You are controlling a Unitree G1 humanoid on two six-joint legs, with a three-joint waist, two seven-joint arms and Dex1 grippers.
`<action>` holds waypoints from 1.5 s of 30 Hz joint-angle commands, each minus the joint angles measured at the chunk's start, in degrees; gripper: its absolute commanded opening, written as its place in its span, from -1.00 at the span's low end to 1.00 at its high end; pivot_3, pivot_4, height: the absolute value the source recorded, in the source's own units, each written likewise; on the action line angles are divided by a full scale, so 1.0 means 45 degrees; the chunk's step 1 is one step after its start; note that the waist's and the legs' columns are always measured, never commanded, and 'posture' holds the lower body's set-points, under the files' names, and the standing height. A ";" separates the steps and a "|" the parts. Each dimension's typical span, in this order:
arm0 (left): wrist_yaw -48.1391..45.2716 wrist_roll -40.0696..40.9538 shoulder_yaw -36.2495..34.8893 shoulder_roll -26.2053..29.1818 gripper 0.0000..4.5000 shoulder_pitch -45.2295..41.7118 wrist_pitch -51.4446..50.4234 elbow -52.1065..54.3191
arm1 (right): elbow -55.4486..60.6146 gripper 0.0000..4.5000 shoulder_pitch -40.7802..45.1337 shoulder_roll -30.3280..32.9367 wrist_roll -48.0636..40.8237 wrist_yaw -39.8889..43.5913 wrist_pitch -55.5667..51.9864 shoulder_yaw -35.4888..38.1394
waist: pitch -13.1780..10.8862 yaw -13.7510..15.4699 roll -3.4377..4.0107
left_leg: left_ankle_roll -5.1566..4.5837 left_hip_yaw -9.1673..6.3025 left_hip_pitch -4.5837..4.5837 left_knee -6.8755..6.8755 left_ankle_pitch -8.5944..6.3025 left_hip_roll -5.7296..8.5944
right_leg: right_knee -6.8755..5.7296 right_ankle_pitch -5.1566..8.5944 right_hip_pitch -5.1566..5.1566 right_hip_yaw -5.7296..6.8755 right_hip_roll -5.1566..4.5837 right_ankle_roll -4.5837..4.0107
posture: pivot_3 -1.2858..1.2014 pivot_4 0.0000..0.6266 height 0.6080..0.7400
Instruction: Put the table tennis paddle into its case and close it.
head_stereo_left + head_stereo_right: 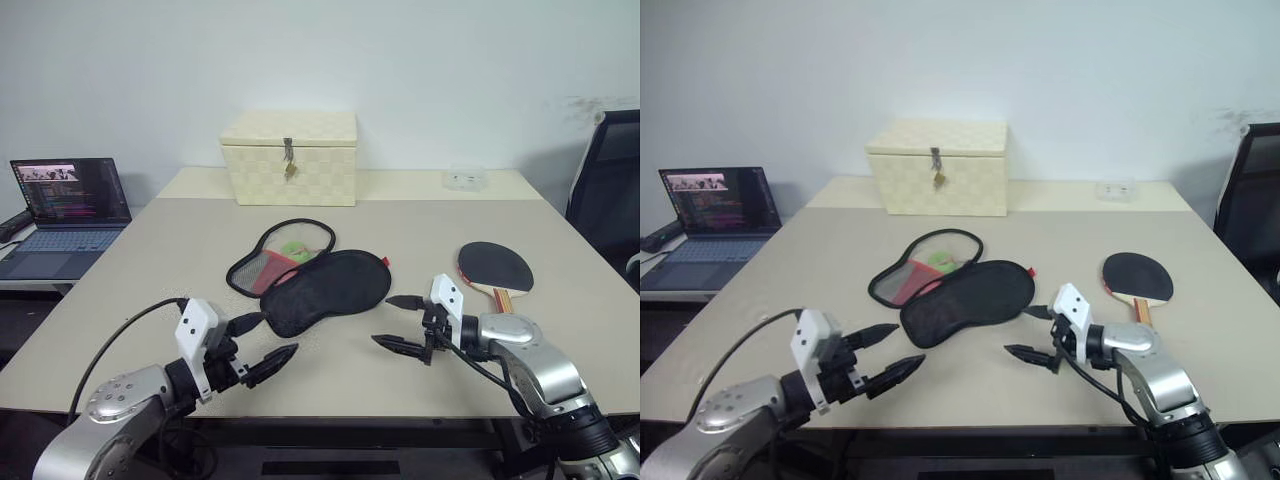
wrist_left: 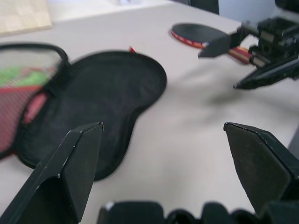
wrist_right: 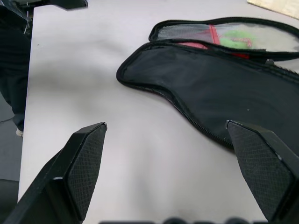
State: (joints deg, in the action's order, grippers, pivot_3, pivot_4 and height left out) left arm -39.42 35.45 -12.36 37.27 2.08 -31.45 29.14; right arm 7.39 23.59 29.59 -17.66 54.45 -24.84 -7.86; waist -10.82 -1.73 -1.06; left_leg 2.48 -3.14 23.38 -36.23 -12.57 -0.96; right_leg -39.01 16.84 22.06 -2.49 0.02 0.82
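The case (image 1: 325,288) lies unzipped and spread flat in the middle of the table, one black half toward me, the other half with mesh, red and green behind it (image 1: 275,262). The table tennis paddle (image 1: 494,267) rests to its right, black face up, handle pointing toward me. My left gripper (image 1: 262,343) hovers open near the table's front edge, just left of the case's near end. My right gripper (image 1: 397,322) hovers open between the case and the paddle's handle, pointing left. Nothing sits between either pair of fingers.
A cream woven box (image 1: 290,157) with a metal latch stands at the back of the table (image 1: 180,250). A small clear holder (image 1: 465,178) sits at the back right. An open laptop (image 1: 68,210) is on a side desk to the left, a black chair (image 1: 608,185) at the right.
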 commanded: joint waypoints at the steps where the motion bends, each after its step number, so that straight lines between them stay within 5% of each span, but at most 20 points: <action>1: -0.0279 -0.0424 0.0259 -0.0105 1.00 -0.0551 0.0782 -0.0518 | 0.0602 1.00 0.0107 0.0358 -0.0175 -0.0141 -0.0134 0.0488 | 0.0000 0.0000 0.0000 | 0.0000 0.0000 -0.0001 0.0000 0.0000 0.0000 | -0.0001 0.0001 0.0000 0.0001 0.0001 0.0001 | 0.03 -0.52 1.00; 16: -0.4279 -0.1939 0.1787 0.1293 1.00 -0.3376 0.2598 -0.5217 | 0.3030 1.00 0.1841 0.0480 -0.3061 -0.1107 -0.4516 0.1533 | 0.0000 -0.0012 -0.0001 | -0.0001 0.0028 -0.0006 0.0016 0.0001 0.0008 | -0.0005 -0.0001 0.0018 0.0013 0.0019 -0.0003 | 0.03 -0.52 1.00; 26: -0.6600 -0.4127 0.3624 0.0722 1.00 -0.6422 0.5157 -1.0741 | 0.3674 1.00 0.1474 0.1150 -0.3091 -0.0778 -0.4187 0.1119 | 0.0001 0.0016 -0.0004 | -0.0007 0.0021 0.0042 0.0015 -0.0001 0.0032 | 0.0004 0.0002 0.0047 0.0034 0.0034 0.0009 | 0.03 -0.52 1.00; 37: -0.7826 -0.5605 0.4431 0.0393 1.00 -0.7648 0.7122 -1.3612 | 0.3433 1.00 0.1296 0.1133 -0.2876 -0.1193 -0.3738 0.1350 | 0.0002 -0.0024 -0.0004 | -0.0011 0.0019 0.0040 0.0011 -0.0001 0.0034 | -0.0017 0.0001 0.0055 0.0030 0.0038 0.0005 | 0.03 -0.52 1.00; 45: -0.7420 -0.5093 0.3829 0.0121 -0.20 -0.7406 0.6243 -1.2843 | 0.2988 1.00 0.1453 0.1280 -0.2797 -0.1473 -0.3458 0.1721 | 0.0002 -0.0025 -0.0005 | -0.0012 0.0017 0.0040 0.0010 -0.0001 0.0031 | -0.0018 0.0000 0.0053 0.0032 0.0038 0.0006 | 0.03 -0.52 1.00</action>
State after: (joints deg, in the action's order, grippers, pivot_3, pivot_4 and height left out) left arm -73.84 11.38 6.14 38.55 -31.75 -1.89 -30.98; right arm 20.44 29.20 34.78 -30.32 48.10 -41.83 -2.08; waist -10.81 -1.84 -1.08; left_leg 2.42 -3.07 23.56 -36.18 -12.57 -0.83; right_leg -39.09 16.84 22.30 -2.35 0.19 0.84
